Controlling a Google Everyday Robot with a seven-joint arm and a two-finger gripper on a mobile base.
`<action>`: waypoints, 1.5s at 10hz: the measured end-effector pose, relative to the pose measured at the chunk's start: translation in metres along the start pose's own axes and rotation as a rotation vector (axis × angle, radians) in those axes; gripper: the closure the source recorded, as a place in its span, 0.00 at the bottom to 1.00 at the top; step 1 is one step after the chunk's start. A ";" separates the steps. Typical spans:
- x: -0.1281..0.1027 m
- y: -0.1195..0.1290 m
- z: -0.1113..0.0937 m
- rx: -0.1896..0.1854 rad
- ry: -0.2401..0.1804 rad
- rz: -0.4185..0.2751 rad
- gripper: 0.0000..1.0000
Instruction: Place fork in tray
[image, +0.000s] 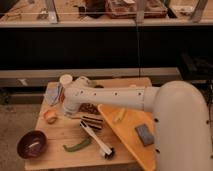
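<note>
The tray (127, 137) is a large yellow-orange bin at the right of the wooden table (55, 159). It holds a grey sponge (144, 134) and a small yellow item (119, 115). My white arm reaches from the lower right across the tray to the left. My gripper (68, 109) points down at the table's left middle, left of the tray and beside the small orange bowl (50, 116). The fork is in my gripper, above the table.
A dark red bowl (33, 144) sits at the front left, with a green pepper (77, 146) and a black-and-white brush (98, 141) to its right. A striped dark item (92, 122) lies by the tray. A white cup (65, 80) and a bluish packet (53, 94) stand at the back left.
</note>
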 end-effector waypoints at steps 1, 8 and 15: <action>-0.001 -0.003 -0.018 0.025 -0.028 0.001 1.00; 0.080 -0.035 -0.114 0.154 -0.082 0.108 1.00; 0.233 -0.027 -0.184 0.228 0.017 0.419 1.00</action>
